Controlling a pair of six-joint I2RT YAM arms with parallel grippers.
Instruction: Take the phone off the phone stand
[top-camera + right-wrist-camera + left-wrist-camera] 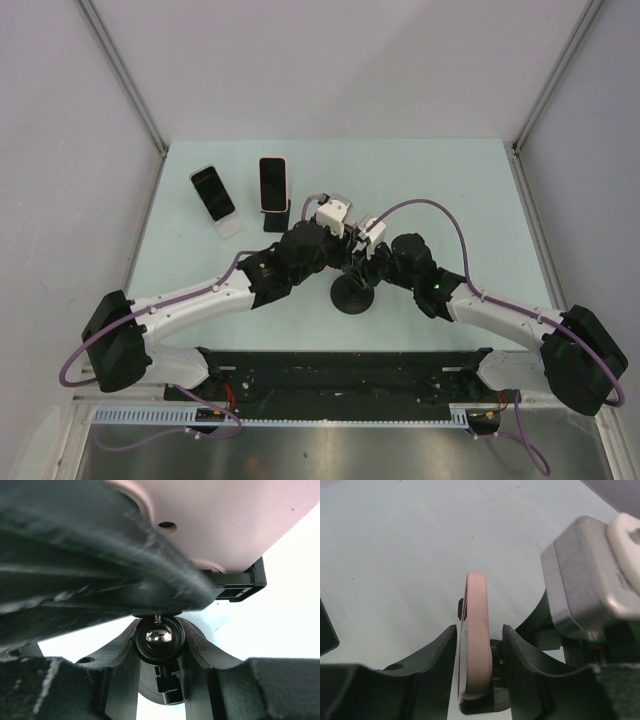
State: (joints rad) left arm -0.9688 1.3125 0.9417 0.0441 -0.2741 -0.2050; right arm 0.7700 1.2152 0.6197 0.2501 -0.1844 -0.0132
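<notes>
In the left wrist view a pink-cased phone (477,625) stands edge-on in the black cradle (480,702) of the phone stand. My left gripper (479,630) straddles it. One finger (437,650) lies against the screen side. The other finger (520,650) keeps a thin gap from the phone's back. My right gripper (159,632) is shut round the stand's ball joint (159,637), under the phone's pink back (225,520). From above, both wrists hide the phone, and only the stand's round black base (352,297) shows.
At the back left, a dark phone (212,192) leans on a white stand and a pink-edged phone (273,183) on a black stand. The right wrist's grey camera housing (590,580) sits close beside my left fingers. Grey walls enclose the table.
</notes>
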